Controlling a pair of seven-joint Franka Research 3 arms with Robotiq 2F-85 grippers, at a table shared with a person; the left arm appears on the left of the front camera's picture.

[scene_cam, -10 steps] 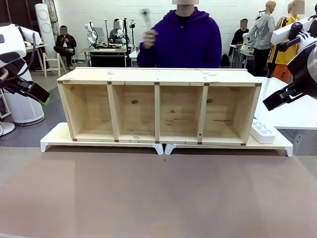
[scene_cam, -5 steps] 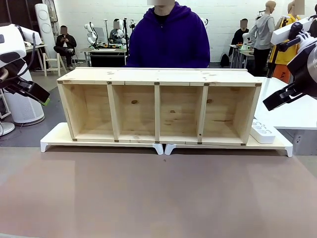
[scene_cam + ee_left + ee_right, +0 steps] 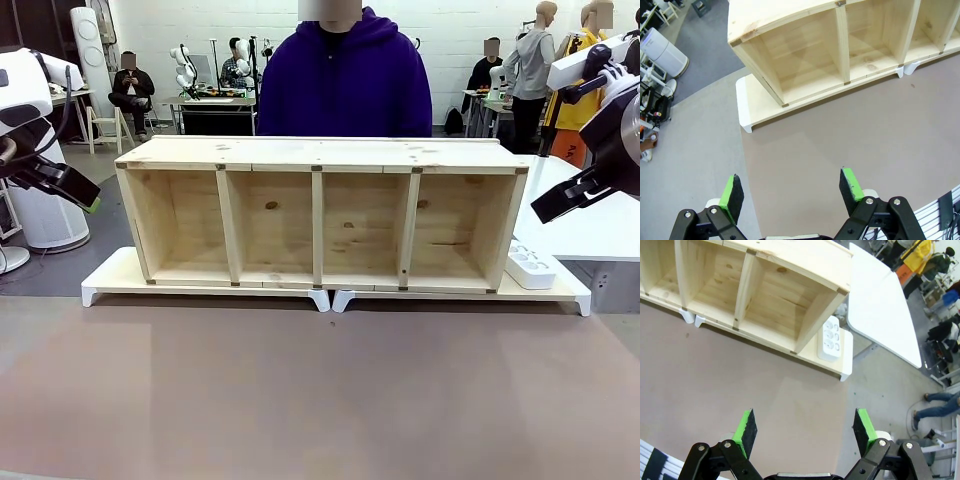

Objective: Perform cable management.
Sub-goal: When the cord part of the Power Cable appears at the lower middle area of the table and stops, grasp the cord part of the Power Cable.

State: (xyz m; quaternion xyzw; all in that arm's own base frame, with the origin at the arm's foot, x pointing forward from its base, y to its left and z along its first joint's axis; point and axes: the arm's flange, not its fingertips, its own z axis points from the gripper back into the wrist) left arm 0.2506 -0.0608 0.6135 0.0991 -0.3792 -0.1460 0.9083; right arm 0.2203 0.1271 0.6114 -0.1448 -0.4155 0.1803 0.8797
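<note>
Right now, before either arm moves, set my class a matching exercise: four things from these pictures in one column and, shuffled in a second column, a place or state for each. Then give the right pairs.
Column one
1. wooden shelf
2. white power strip
3. person in the purple hoodie
4. left gripper

Column two
A. on the white riser, beside the shelf's right end
B. behind the shelf, at the far side
C. jaws open, holding nothing
D. four compartments, all empty

Pairs: 1-D, 2-A, 3-B, 4-C
</note>
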